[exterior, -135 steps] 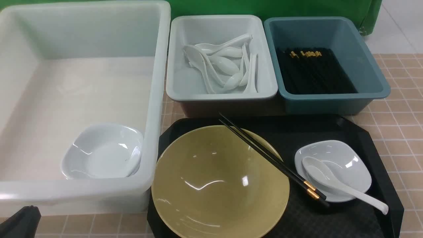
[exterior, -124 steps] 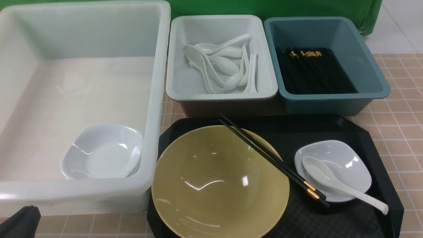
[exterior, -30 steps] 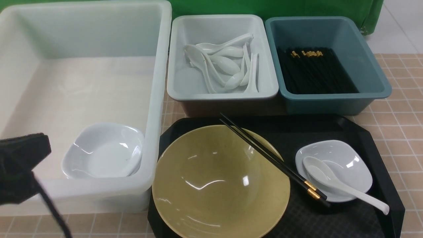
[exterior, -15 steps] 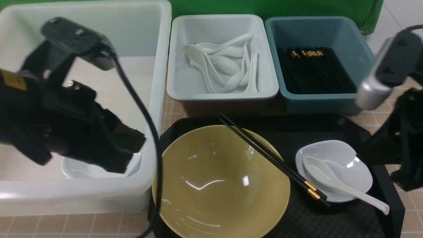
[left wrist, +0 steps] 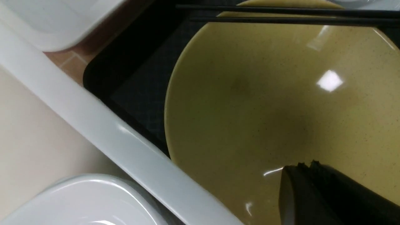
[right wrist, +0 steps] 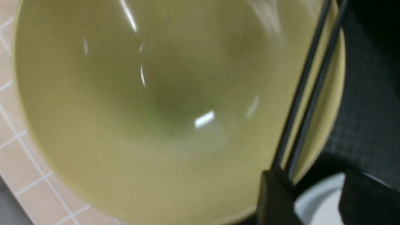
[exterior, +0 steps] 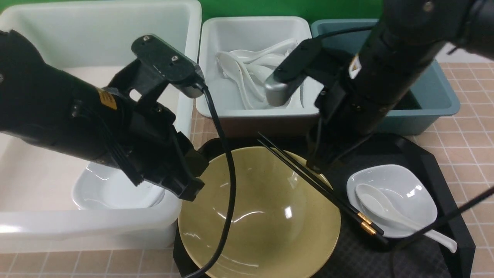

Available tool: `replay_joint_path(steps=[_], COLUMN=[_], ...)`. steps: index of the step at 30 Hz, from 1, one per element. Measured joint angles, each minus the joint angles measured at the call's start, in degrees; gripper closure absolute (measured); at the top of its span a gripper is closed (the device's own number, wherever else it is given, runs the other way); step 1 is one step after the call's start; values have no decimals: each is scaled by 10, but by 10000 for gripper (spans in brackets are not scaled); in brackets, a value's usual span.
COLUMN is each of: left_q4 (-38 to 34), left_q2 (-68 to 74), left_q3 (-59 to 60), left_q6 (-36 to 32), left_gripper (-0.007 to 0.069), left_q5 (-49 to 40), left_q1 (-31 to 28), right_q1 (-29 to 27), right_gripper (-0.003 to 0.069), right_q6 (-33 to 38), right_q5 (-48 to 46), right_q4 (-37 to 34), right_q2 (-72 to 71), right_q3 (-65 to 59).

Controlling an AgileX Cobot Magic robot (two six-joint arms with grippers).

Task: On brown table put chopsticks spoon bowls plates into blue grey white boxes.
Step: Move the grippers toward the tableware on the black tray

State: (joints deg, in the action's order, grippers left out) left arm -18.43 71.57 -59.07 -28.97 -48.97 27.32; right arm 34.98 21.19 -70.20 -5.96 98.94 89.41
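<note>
Gloss catches the light on the big olive-yellow bowl [exterior: 266, 220], a wide smooth cone sitting on a black tray [exterior: 432, 162] with a fine checked texture and cut corners. Two thin black chopsticks [exterior: 308, 177] with gold bands lie slanted across the bowl's right rim. Their banded ends are down on the tray, just beside a small white rounded-square dish [exterior: 409, 181]. A white soup spoon [exterior: 380, 202] rests in that dish, its curved handle poking out over the edge.

On the tiled table [exterior: 471, 131] stand three rimmed plastic tubs. The huge translucent white tub [exterior: 96, 224] holds a second white dish [exterior: 112, 191] in its near corner. The grey tub [exterior: 254, 112] holds a heap of white spoons [exterior: 247, 73]. The right arm [exterior: 378, 77] hides most of the teal tub [exterior: 440, 102].

The left claw [left wrist: 301, 170] hangs over the bowl's inside, tips pressed together and empty, and its cable [exterior: 227, 193] droops across the bowl. The right claw [right wrist: 312, 190] is spread, one finger right at the chopsticks where they cross the rim, gripping nothing.
</note>
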Motion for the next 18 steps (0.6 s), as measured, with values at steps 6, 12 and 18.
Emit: replay_joint_path(steps=[6,12,18], left_q4=[4,4,4], left_q2=[3,3,3], left_q3=[0,0,0], left_q6=[0,-1,-1], left_gripper=[623,623,623], left_q5=[-2,-3,1], left_q1=[0,0,0], right_q1=[23,24,24], right_gripper=[112,97,123], right_q6=[-28,-45,-48], right_q5=[0,0,0], right_q4=[44,66,67], right_q2=[60,89,97], right_q3=[32,33,35])
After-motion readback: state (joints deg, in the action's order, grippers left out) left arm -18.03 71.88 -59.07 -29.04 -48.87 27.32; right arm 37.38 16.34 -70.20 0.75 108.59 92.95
